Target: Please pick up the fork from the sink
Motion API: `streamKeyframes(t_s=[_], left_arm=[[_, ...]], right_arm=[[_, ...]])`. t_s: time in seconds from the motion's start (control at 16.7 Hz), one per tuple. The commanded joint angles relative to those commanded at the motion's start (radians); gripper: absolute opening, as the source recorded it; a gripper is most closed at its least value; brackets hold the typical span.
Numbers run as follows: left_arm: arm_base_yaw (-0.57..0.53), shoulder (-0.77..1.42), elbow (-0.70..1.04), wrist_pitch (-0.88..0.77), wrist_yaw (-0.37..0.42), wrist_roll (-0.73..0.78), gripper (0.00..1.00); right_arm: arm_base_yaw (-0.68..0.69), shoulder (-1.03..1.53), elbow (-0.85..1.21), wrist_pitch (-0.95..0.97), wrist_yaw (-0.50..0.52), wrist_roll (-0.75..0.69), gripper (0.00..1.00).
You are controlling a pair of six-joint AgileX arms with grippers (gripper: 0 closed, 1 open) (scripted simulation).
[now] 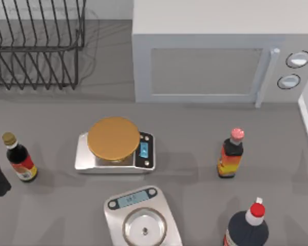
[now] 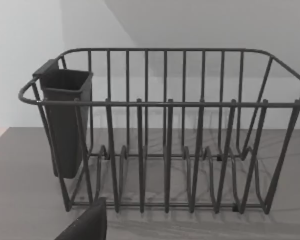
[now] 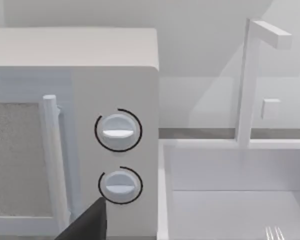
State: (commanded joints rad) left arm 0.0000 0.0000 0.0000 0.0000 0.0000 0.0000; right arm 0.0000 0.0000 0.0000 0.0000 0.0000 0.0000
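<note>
Fork [image 3: 275,233] tines just peek up from the sink [image 3: 230,200], right of the microwave [image 1: 215,61]. My right arm is nearer; can't tell either tool's state. Fork's long axis hidden.

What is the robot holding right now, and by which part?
Nothing that can be seen. The fork lies in the sink, only its tines showing at the right wrist view's edge.
</note>
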Motion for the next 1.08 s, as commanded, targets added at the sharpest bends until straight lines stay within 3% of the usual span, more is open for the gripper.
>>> streamKeyframes(t_s=[0.54,0.78,1.08], left_arm=[[0.0,0.0,0.0,0.0,0.0,0.0,1.0],[0.0,0.0,0.0,0.0,0.0,0.0,1.0],[0.0,0.0,0.0,0.0,0.0,0.0,1.0]], right_arm=[[-0.009,0.061,0.06,-0.04,0.0,-0.008,1.0],[-0.04,0.288,0.278,-0.176,0.001,-0.037,1.0],[-0.099,0.771,0.709,-0.436,0.002,-0.092,1.0]])
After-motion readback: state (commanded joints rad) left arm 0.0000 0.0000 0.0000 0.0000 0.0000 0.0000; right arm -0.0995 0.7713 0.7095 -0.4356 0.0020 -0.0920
